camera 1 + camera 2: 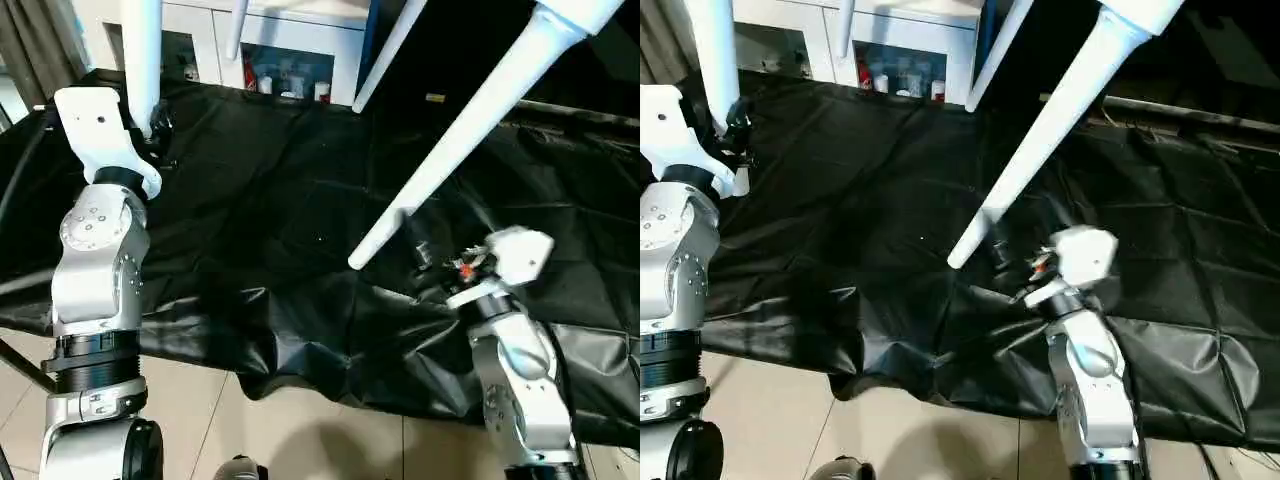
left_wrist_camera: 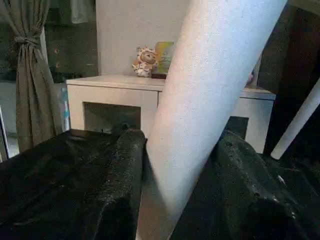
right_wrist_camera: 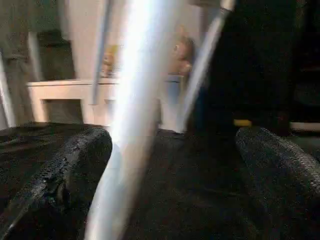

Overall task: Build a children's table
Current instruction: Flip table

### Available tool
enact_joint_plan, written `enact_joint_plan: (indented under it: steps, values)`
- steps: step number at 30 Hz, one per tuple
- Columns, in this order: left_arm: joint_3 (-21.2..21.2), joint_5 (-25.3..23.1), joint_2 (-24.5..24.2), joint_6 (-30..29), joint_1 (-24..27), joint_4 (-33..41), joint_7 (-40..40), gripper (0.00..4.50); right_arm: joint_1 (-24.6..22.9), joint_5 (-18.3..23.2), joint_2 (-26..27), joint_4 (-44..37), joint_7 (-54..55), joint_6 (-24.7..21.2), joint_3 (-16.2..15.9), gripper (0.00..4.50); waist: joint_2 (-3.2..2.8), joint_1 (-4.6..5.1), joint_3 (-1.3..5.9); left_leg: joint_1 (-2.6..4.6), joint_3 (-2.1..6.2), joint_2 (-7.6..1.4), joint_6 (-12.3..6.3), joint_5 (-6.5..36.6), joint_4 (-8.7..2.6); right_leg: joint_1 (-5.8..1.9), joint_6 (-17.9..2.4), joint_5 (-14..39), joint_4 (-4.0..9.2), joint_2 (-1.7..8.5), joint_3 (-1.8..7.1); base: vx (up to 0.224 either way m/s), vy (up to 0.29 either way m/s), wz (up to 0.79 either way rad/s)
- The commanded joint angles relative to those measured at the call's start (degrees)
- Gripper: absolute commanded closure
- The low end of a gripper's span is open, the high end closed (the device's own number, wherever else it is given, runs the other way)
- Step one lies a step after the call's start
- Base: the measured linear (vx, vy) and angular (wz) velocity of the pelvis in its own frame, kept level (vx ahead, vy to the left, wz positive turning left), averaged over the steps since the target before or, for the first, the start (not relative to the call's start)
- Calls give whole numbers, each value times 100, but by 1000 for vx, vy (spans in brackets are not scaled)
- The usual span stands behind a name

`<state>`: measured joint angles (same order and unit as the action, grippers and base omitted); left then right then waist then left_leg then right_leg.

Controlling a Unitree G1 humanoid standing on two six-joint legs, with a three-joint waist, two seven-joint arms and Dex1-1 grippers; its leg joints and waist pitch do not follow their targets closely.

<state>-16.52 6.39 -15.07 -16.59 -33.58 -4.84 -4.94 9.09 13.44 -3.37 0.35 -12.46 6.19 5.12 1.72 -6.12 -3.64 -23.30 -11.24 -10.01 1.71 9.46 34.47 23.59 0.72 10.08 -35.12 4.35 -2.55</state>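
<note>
Left gripper (image 2: pixel 175 170) pinches an upright white table leg (image 2: pixel 210 100); right gripper (image 3: pixel 175 165), jaws spread wide, hovers beside a slanting leg (image 1: pixel 470 130).

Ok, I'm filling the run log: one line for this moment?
left gripper: shut on left leg | right gripper: open, near leg between fingers, unclamped | black cloth beneath

Dim room; right wrist view motion-blurred

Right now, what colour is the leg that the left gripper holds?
White, plain. The leg shows best in the left wrist view, between the left gripper fingers.
</note>
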Motion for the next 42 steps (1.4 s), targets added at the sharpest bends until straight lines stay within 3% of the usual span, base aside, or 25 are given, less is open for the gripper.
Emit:
enact_joint_plan:
  steps: [1,3,4,5,8,9,14,15,22,32,42]
  values:
    - [64,104,13,184,-144,122,-82,265,169,92,-63,53,-51,-129,21,0,-146,44,422,232,222,-289,378,2156,-517,-175,-728,1246,420,324,205,0,0,0]
    - [84,102,11,204,-167,84,-92,265,657,177,-145,563,-113,-406,-26,0,-163,46,416,232,201,-280,328,2000,-493,-165,-779,1138,422,330,218,0,0,0]
    - [84,102,11,204,-167,84,-92,265,657,177,-145,563,-113,-406,-26,0,-156,66,409,223,206,-274,333,2010,-495,-170,-804,1181,415,331,215,0,0,0]
    - [97,103,10,211,-169,75,-94,265,944,108,-146,879,-68,-573,-19,0,-140,60,421,234,199,-276,334,1974,-485,-174,-821,1226,420,337,212,0,0,0]
    - [119,99,6,204,-155,94,-96,265,1353,191,-112,1293,-388,-711,-80,0,-155,50,430,233,190,-282,329,1828,-472,-175,-862,1100,402,339,215,0,0,0]
    - [124,98,2,201,-137,113,-92,265,1460,251,-100,1421,-511,-722,-91,34,-126,43,435,218,194,-287,298,1761,-474,-198,-904,1003,378,351,212,0,0,0]
    - [120,95,-22,179,-74,186,-85,266,1715,465,-99,1755,-744,-702,-30,54,-110,-5,464,222,168,-298,192,1294,-442,-213,-1030,425,318,342,203,0,0,0]
    - [120,93,-29,179,-58,198,-85,266,1759,520,-95,1794,-787,-664,-6,80,-110,-26,466,222,161,-296,151,1204,-436,-221,-1066,340,303,344,200,0,0,0]
    - [125,80,-90,195,67,205,-119,270,1885,614,-83,1910,-1109,-461,68,136,-138,-34,446,231,171,-306,211,1459,-460,-214,-1030,753,342,363,205,0,0,0]
    - [186,58,-126,243,178,116,-193,276,1900,798,-38,1909,-1475,-394,56,217,-143,-43,471,222,172,-299,176,1289,-445,-231,-1106,426,304,355,193,0,0,0]
    - [255,26,-115,273,368,132,-245,279,1627,802,-62,1549,-1621,-423,-41,290,-147,-44,462,229,173,-307,196,1406,-457,-225,-1087,572,322,358,198,0,0,0]
